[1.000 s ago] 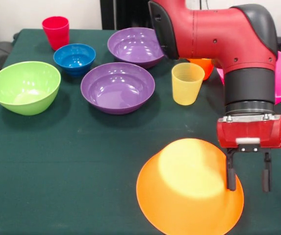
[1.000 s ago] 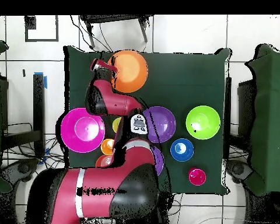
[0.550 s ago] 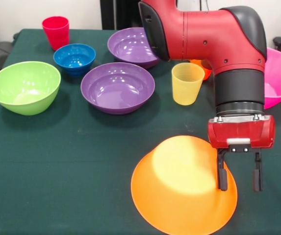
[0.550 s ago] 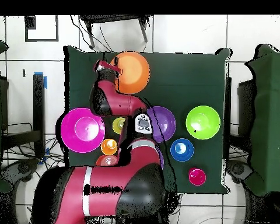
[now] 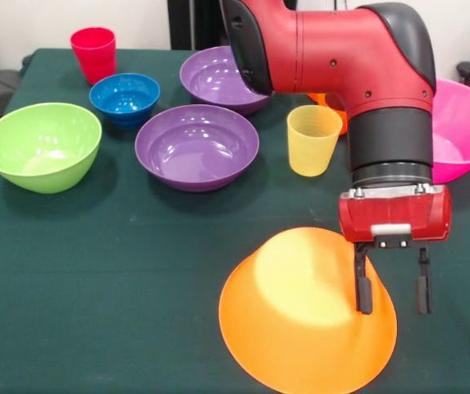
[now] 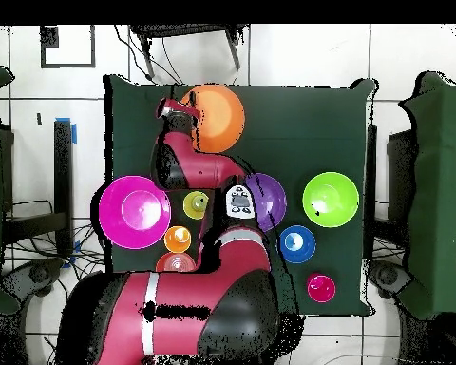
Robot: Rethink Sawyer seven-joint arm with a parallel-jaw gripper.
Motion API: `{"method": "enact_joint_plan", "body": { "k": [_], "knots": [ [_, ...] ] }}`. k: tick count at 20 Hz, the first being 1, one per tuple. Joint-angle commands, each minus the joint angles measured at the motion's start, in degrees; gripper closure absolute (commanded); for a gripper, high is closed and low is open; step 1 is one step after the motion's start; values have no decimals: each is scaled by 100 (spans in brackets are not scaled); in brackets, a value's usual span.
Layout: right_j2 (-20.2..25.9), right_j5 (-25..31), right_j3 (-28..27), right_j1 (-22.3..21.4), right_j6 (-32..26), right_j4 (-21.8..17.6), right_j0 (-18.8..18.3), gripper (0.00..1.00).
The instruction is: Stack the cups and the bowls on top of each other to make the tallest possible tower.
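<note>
The gripper [image 5: 390, 294] hangs at the rim of the upturned orange bowl [image 5: 300, 308], its two fingers parted, one over the bowl's slope and the other just outside the edge at about three o'clock of the bowl; it holds nothing. The bowl lies mouth down near the table's front edge and looks like the base of a tower not yet begun. To do this step well, the arm should rise straight off the rim so that the fingers do not drag the bowl sideways, then fetch the next widest piece. The pink bowl [image 5: 464, 131] sits at one o'clock from the orange one, the yellow cup [image 5: 312, 139] at twelve, two purple bowls [image 5: 196, 146] at eleven, and the green bowl [image 5: 42, 146], blue bowl [image 5: 125, 98] and red cup [image 5: 93, 52] toward ten. The yellow cup stands closest to the arm's path and could be knocked.
</note>
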Motion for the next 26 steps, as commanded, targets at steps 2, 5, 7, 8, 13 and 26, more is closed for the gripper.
{"method": "enact_joint_plan", "body": {
  "k": [2,5,7,8,13,26],
  "knots": [
    [413,582,253,-206,582,-696,-273,0],
    [300,664,265,-203,519,-621,-210,0],
    [236,870,283,-214,440,-559,-183,0],
    [300,990,292,-207,428,-598,-237,0],
    [405,986,442,-254,570,-514,-216,0],
    [356,360,831,-86,966,227,275,0]
  ]
}}
